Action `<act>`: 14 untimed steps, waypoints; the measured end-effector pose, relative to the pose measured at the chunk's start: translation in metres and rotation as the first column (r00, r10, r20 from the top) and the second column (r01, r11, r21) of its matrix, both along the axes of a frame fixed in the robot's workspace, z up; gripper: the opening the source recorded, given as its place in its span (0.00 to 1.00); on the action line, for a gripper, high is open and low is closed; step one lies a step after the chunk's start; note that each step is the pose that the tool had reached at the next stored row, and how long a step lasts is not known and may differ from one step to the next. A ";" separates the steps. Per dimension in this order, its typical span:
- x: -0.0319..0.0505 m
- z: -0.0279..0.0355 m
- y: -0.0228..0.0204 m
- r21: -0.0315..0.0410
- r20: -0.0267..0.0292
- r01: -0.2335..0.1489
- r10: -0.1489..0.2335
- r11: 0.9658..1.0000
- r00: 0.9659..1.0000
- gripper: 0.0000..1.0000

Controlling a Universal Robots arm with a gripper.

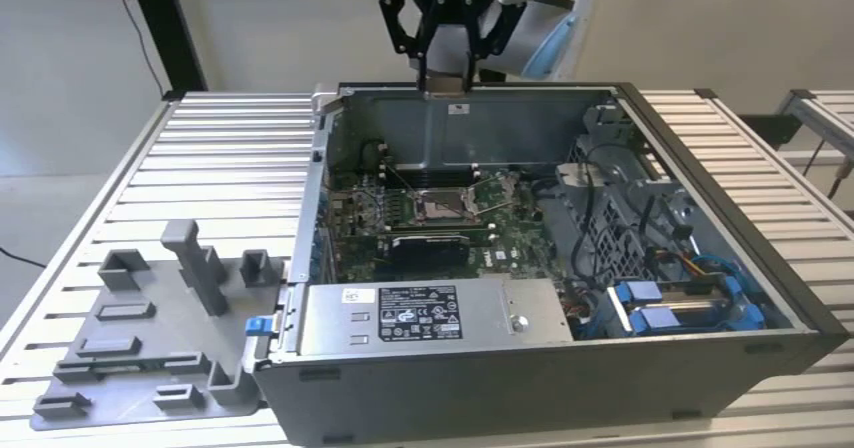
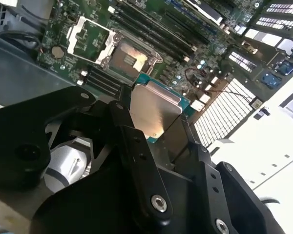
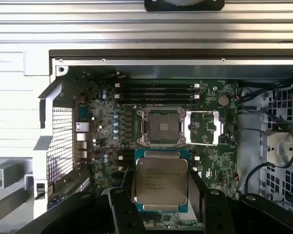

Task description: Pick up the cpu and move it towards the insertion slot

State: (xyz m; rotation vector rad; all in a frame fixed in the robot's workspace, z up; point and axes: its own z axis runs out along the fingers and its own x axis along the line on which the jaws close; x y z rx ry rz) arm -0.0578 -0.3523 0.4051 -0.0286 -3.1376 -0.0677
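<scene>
The cpu [image 3: 161, 181] is a flat square chip with a silvery face, and my gripper [image 3: 162, 192] is shut on it, one black finger on each side. In the second wrist view the cpu [image 2: 154, 109] sits between the fingers [image 2: 123, 122] and shows its shiny face. The insertion slot [image 3: 161, 126] lies on the green motherboard beyond the chip, with its metal frame flipped open beside it; it appears again in the second wrist view [image 2: 129, 58]. In the exterior view my gripper [image 1: 445, 80] hangs over the far wall of the open case, well above the insertion slot [image 1: 445, 205].
The open computer case [image 1: 747, 298] stands on a slatted metal table [image 1: 227, 158]. Inside it are a power supply [image 1: 400, 313], blue-clipped drive bays [image 1: 681, 303] and cables. A grey plastic tray with upright blocks [image 1: 147, 338] sits at the exterior view's left.
</scene>
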 end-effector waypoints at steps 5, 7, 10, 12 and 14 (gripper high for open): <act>0.0084 -0.0069 0.0000 0.004 -0.002 0.001 -0.001 1.000 1.000 0.00; 0.0118 -0.0098 0.0000 0.006 -0.003 0.002 -0.002 1.000 1.000 0.00; 0.0135 -0.0149 0.0003 0.007 -0.003 0.002 -0.002 1.000 1.000 0.00; 0.0144 -0.0185 0.0006 0.008 -0.003 0.002 -0.002 1.000 1.000 0.00; 0.0151 -0.0219 0.0012 0.009 -0.003 0.002 -0.002 1.000 1.000 0.00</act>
